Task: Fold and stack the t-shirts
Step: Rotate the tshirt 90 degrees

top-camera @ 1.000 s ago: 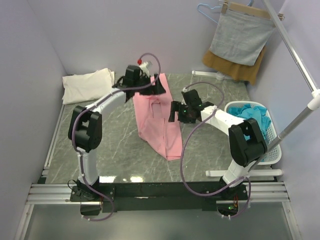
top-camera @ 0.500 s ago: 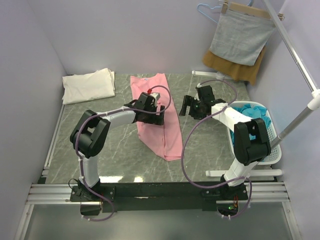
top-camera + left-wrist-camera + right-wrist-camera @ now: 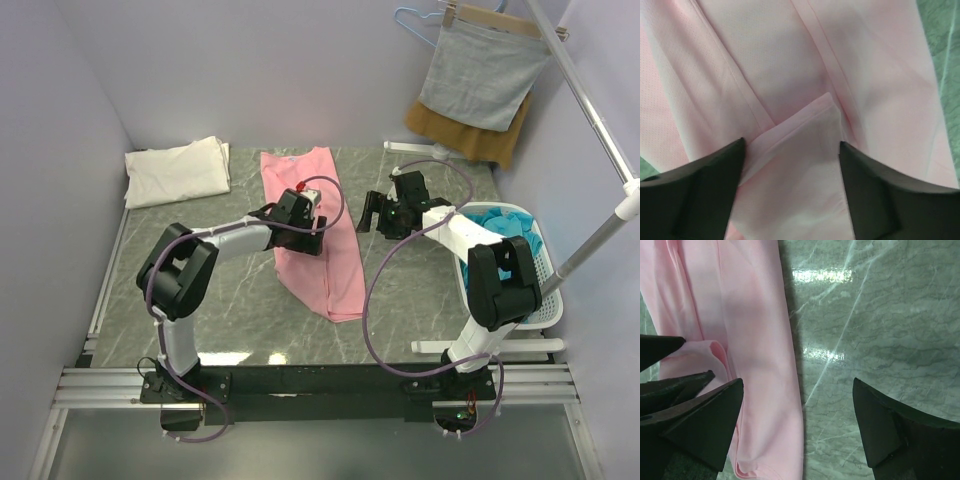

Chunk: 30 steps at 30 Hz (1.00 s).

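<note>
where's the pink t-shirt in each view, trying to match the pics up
Top external: the pink t-shirt lies as a long strip mid-table, running from the far edge toward the near side.
Left wrist: it fills almost the whole frame.
Right wrist: it takes the left part of the frame.
Shared landmark: its long straight edge against the marble table.

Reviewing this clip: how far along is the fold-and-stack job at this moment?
Done: the cream-white shirt lies folded at the far left. In hand: the pink shirt is a long strip, left gripper open over it, right gripper open at its edge. Left: its crosswise folds, stacking, and the teal shirts in the basket.
</note>
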### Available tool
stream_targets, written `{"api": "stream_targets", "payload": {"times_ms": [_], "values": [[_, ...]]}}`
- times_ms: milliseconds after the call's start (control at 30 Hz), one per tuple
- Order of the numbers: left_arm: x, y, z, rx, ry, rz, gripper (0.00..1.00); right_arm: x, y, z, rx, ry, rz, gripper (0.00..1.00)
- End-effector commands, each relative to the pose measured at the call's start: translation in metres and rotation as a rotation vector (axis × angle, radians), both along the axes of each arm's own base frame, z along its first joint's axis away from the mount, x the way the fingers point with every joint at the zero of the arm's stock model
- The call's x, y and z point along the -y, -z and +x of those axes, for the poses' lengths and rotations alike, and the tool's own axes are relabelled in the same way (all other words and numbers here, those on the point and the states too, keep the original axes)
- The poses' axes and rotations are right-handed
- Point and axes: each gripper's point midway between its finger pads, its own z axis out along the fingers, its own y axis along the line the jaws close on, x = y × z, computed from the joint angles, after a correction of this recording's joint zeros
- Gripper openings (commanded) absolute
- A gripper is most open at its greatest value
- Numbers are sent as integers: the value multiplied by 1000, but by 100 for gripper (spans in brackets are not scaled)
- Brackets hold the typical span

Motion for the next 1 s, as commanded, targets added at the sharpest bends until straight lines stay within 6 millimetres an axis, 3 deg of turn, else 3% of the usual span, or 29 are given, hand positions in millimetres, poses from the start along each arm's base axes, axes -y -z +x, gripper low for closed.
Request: {"api": "stream_targets", "payload": {"times_ms": [0, 67, 100, 133, 167, 333, 433, 567, 767, 833, 967], "values": [[7, -36, 4, 69, 19, -50, 69, -1, -8, 7, 35, -10, 10, 95], [9, -45, 5, 76, 25, -66, 57, -1, -7, 6, 32, -13, 9, 95], [11, -48, 3, 78, 32, -74, 33, -1, -7, 7, 32, -14, 10, 95], [12, -50, 2, 80, 35, -81, 17, -2, -7, 6, 30, -17, 11, 95], [13, -54, 0, 79, 41, -94, 10, -2, -7, 5, 28, -17, 13, 95], [12, -58, -11, 65, 67, -104, 16, -2, -7, 3, 21, -20, 15, 95], [12, -61, -28, 47, 102, -136, 17, -2, -8, 0, 19, -25, 18, 95], [15, -81, -54, 32, 163, -203, 22, -4, -7, -4, 16, -31, 28, 94], [18, -88, -115, -44, 244, -291, 32, -7, -3, -17, -4, -43, 35, 94], [13, -79, -137, -103, 251, -307, 36, -9, -4, -21, -5, -50, 37, 94], [11, -83, -179, -145, 279, -347, 37, -18, -3, -40, -21, -78, 39, 93]]}}
